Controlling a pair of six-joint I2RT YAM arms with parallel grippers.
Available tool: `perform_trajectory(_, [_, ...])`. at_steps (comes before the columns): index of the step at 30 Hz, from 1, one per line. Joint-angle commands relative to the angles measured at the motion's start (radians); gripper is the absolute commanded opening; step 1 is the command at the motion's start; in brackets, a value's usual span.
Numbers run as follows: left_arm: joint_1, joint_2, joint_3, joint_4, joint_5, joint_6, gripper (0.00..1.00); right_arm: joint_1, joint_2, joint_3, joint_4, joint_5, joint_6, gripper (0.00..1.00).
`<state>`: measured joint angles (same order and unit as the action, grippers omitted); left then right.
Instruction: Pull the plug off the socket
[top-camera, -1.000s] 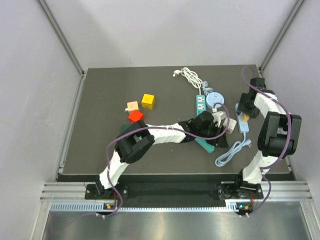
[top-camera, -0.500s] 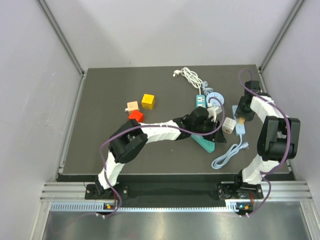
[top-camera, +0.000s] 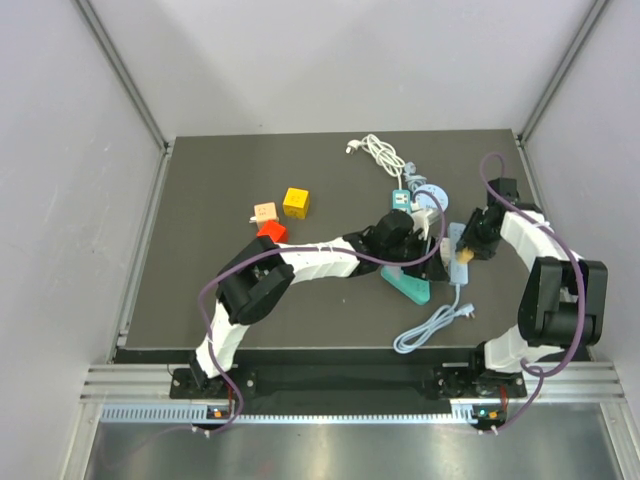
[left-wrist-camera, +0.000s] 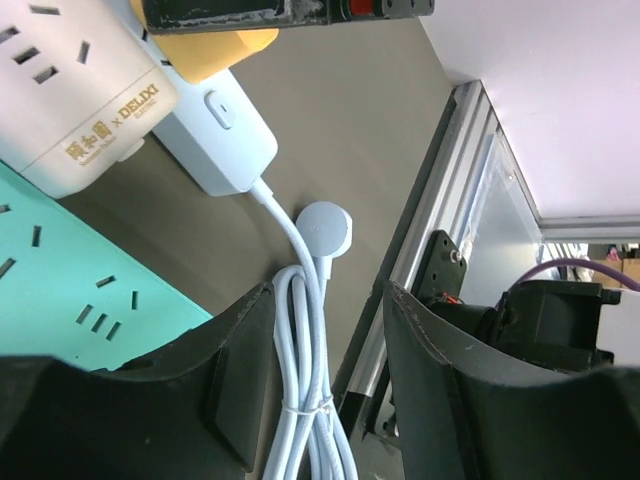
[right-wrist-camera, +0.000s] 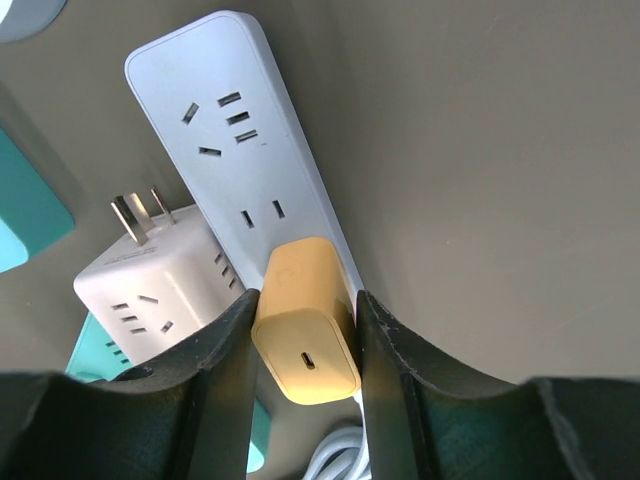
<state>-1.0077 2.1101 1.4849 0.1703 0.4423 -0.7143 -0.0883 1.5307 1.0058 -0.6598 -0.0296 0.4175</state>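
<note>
A yellow plug sits in a light-blue power strip. My right gripper is shut on the plug's two sides. In the top view the right gripper holds the plug right of centre, and the strip trails toward me with its cable. My left gripper is open, and the strip's bundled cable runs between its fingers. It sits just left of the strip in the top view. The left wrist view also shows the plug and the strip's end.
A white cube adapter with bare prongs lies against the strip. Teal strips and a blue round reel crowd the same spot. Yellow, red and peach cubes lie left. A white cord lies at the back.
My right gripper has moved left and toward me with the plug, dragging the light-blue strip and its cable along. My left gripper has shifted slightly left and back.
</note>
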Motion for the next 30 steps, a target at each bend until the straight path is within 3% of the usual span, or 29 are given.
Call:
perform_trajectory(1, [0.003, -0.024, 0.061, 0.017, 0.032, -0.007, 0.52, 0.018, -0.035, 0.014, 0.005, -0.015, 0.024, 0.18])
perform_trajectory(2, [0.003, -0.019, 0.064, 0.014, 0.032, -0.005, 0.52, 0.018, -0.030, 0.017, 0.002, -0.006, 0.015, 0.23])
perform_trajectory(3, [0.003, -0.016, 0.066, 0.017, 0.032, -0.005, 0.52, 0.018, -0.032, 0.016, 0.000, -0.007, -0.002, 0.38])
perform_trajectory(5, [0.003, -0.015, 0.064, 0.020, 0.030, -0.004, 0.52, 0.018, -0.049, 0.005, 0.008, -0.024, -0.014, 0.49])
perform_trajectory(6, [0.004, -0.013, 0.066, 0.023, 0.027, 0.004, 0.52, 0.018, -0.059, -0.005, 0.017, -0.041, -0.026, 0.62])
perform_trajectory(9, [0.007, -0.010, 0.086, 0.018, 0.021, 0.009, 0.53, 0.016, -0.119, -0.019, 0.019, -0.032, -0.042, 0.81])
perform_trajectory(12, [0.007, 0.019, 0.155, -0.024, 0.000, 0.025, 0.61, 0.003, -0.179, -0.019, -0.006, 0.010, -0.042, 0.92])
perform_trajectory(16, [0.004, 0.056, 0.219, -0.080, -0.079, 0.052, 0.63, -0.077, -0.242, -0.045, -0.023, 0.051, 0.000, 0.89])
perform_trajectory(22, [0.000, 0.125, 0.320, -0.117, -0.253, 0.098, 0.56, -0.223, -0.357, -0.171, 0.022, 0.033, 0.063, 0.77])
perform_trajectory(24, [-0.008, 0.169, 0.389, -0.158, -0.290, 0.116, 0.56, -0.238, -0.374, -0.217, 0.032, 0.033, 0.063, 0.60])
perform_trajectory(27, [-0.019, 0.224, 0.469, -0.204, -0.350, 0.131, 0.57, -0.240, -0.385, -0.277, 0.064, -0.006, 0.053, 0.44])
perform_trajectory(30, [-0.029, 0.266, 0.523, -0.218, -0.395, 0.130, 0.59, -0.238, -0.379, -0.318, 0.098, -0.055, 0.044, 0.40])
